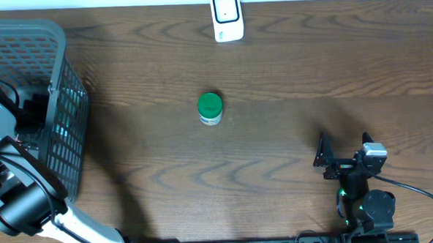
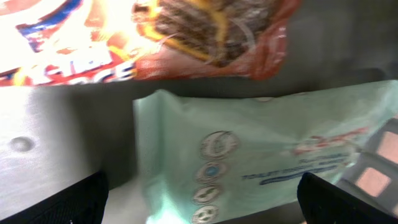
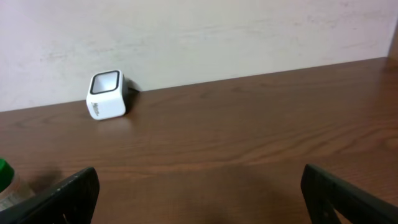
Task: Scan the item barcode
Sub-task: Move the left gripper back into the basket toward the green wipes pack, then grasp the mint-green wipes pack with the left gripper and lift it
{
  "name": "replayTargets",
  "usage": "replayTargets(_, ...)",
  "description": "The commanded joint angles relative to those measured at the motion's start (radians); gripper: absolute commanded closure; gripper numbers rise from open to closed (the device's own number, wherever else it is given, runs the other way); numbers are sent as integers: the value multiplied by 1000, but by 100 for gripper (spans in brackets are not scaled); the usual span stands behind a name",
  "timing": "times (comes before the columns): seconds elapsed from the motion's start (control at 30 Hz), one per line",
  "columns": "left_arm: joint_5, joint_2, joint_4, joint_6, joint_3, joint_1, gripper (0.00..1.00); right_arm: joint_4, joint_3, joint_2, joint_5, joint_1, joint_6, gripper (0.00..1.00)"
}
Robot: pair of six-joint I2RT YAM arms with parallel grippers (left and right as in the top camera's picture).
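Observation:
In the left wrist view my left gripper [image 2: 200, 199] hangs open inside the grey basket [image 1: 52, 41]. Its dark fingertips [image 2: 74, 202] stand on either side of a pale green wipes packet [image 2: 261, 149] without touching it. A red and orange snack bag [image 2: 186, 37] lies just beyond the packet. The white barcode scanner [image 1: 226, 17] stands at the table's far edge, also visible in the right wrist view [image 3: 106, 95]. My right gripper [image 1: 344, 147] is held open and empty well above the table at the front right [image 3: 199, 193].
A small jar with a green lid [image 1: 210, 108] stands mid-table, and its edge shows at the left [image 3: 5, 183] of the right wrist view. The basket's mesh wall [image 2: 379, 168] is close on the left gripper's right. A pale wall runs behind the scanner.

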Motion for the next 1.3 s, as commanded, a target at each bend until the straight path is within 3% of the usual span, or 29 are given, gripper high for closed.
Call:
replayTargets(0.0, 48, 101, 14, 14, -35, -13, 2, -3, -2, -5, 9, 9, 13, 1)
replayTargets(0.3, 43, 104, 69, 13, -35, -54, 0, -3, -2, -5, 9, 9, 13, 1)
replayTargets(0.4, -15, 104, 64, 10, -35, -69, 6, -3, -2, -5, 9, 9, 13, 1)
replayTargets(0.57, -63, 104, 54, 10, -35, -80, 36, -3, -2, -5, 9, 9, 13, 1)
replayTargets(0.6, -63, 104, 54, 10, -35, -80, 49, -3, -2, -5, 9, 9, 13, 1)
replayTargets(0.63, -63, 104, 54, 11, -35, -79, 70, -3, -2, -5, 9, 9, 13, 1)
replayTargets(0.7, -63, 104, 50, 11, -35, -79, 92, -3, -2, -5, 9, 9, 13, 1)
replayTargets(1.0, -62, 64, -20, 12, -35, -54, 93, -3, -2, -5, 9, 9, 13, 1)
replayTargets(1.27, -62, -155, -73, 14, -35, 1, 93, -3, -2, -5, 9, 9, 13, 1)
